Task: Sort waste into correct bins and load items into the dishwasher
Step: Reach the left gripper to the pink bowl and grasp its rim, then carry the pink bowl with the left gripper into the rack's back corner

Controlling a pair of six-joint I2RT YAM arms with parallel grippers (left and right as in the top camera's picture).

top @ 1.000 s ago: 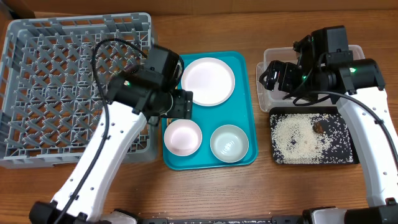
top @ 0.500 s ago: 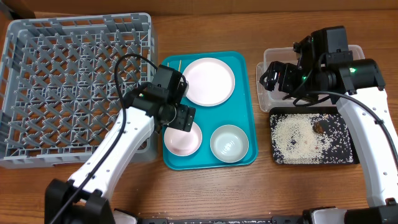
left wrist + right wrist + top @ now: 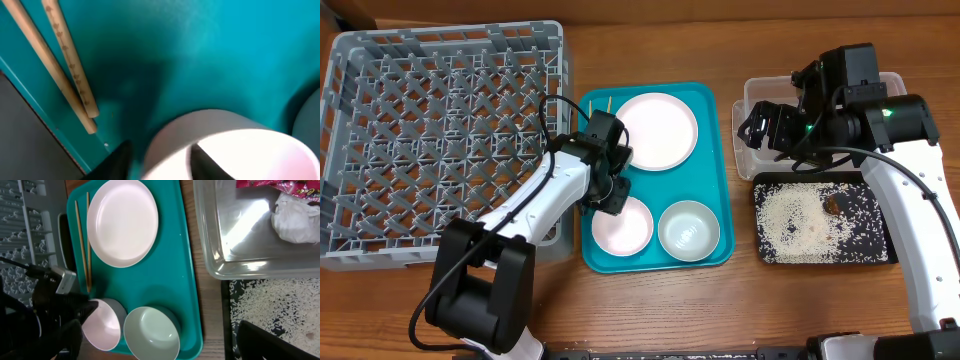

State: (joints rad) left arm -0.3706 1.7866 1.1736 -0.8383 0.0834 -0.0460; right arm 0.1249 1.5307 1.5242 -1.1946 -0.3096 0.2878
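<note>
**Finding.** The pink bowl [image 3: 620, 225] sits at the front left of the tray [image 3: 712, 170], just beside the pale bowl [image 3: 688, 228]. The left end effector [image 3: 159, 162] straddles its rim, one finger inside and one outside. It is closing but has not pinched yet.

**Risks.**
- We judge the hold to be the chief risk. A bite on one edge of a smooth curved wall may let the bowl swing or slide out on lifting and drop onto the tray or counter [image 3: 640, 310].
- A tilted bowl could also strike the pale bowl.
- The chopsticks [image 3: 73, 62] lie near the outer finger and may be nudged.
- The carry must clear the rack [image 3: 440, 140] wall, and a low path would catch it.

**Other arm.** The right end effector [image 3: 754, 122] hovers over the tub [image 3: 240, 250]. We see nothing in it, and it is fully open.
</note>
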